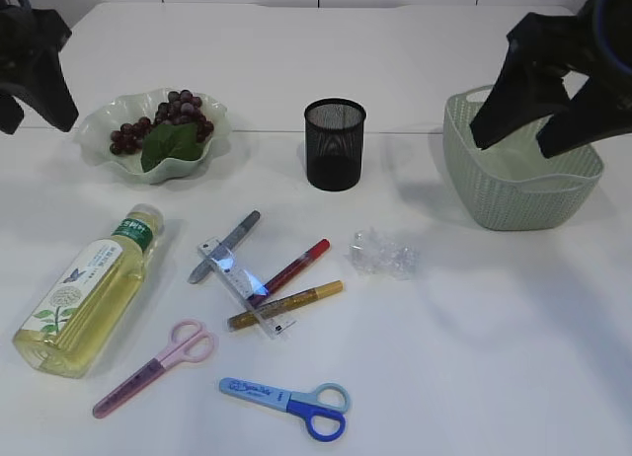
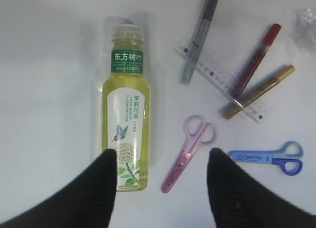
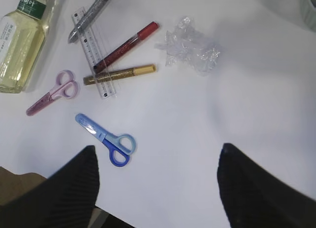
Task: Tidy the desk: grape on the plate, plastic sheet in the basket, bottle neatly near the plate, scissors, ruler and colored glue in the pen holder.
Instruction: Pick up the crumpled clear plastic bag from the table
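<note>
Grape [image 1: 168, 115] already on the plate [image 1: 212, 145]; both grippers [image 2: 160, 176] [image 3: 158, 173] gape empty, so next grasp the plastic sheet [image 1: 383, 254] mid-tabletop.

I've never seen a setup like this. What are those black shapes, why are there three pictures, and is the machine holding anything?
The black shapes are the two-fingered grippers of a robot's two arms. One picture looks across the white table; the other two come from cameras on each wrist, looking down past the left gripper and right gripper. Both are open and hold nothing. On the table lie a tea bottle, pink scissors, blue scissors, a clear ruler, three glue pens and a crumpled plastic sheet. Behind stand a plate with grapes, a mesh pen holder and a basket.
</note>
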You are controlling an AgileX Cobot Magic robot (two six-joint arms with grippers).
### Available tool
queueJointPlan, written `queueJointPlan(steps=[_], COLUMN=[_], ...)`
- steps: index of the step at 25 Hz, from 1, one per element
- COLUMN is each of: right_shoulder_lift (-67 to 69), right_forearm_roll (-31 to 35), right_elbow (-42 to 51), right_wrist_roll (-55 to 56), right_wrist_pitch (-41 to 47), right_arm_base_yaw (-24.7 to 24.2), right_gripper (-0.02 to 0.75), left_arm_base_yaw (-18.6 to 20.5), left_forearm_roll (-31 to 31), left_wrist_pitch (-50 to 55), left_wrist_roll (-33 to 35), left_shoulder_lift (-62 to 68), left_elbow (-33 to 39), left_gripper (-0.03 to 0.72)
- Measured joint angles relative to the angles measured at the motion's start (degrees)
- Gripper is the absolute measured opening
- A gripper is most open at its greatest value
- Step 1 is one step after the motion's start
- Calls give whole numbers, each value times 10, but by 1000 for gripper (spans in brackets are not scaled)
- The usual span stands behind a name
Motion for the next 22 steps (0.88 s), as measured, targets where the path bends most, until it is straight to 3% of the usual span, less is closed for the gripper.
queueJointPlan(steps=[4,10,18,22], right_shoulder_lift=[3,8,101,174], right_forearm_roll=[-3,-15,-182,-210], right_elbow=[0,0,-83,-160], right_wrist_roll=[4,-15,82,123], right_wrist_pitch=[6,-1,33,44], right_arm_base_yaw=[0,2,115,125], right_gripper=[578,578,578,578], left_arm_base_yaw=[0,0,0,0], left_forearm_roll=[-12,-30,-33,-33], left_wrist_pitch=[1,2,2,3], left_wrist_roll=[-7,-9,-9,-9], left_shoulder_lift=[-5,-23,-44,-52], left_elbow=[0,0,0,0], left_gripper=[464,470,471,471])
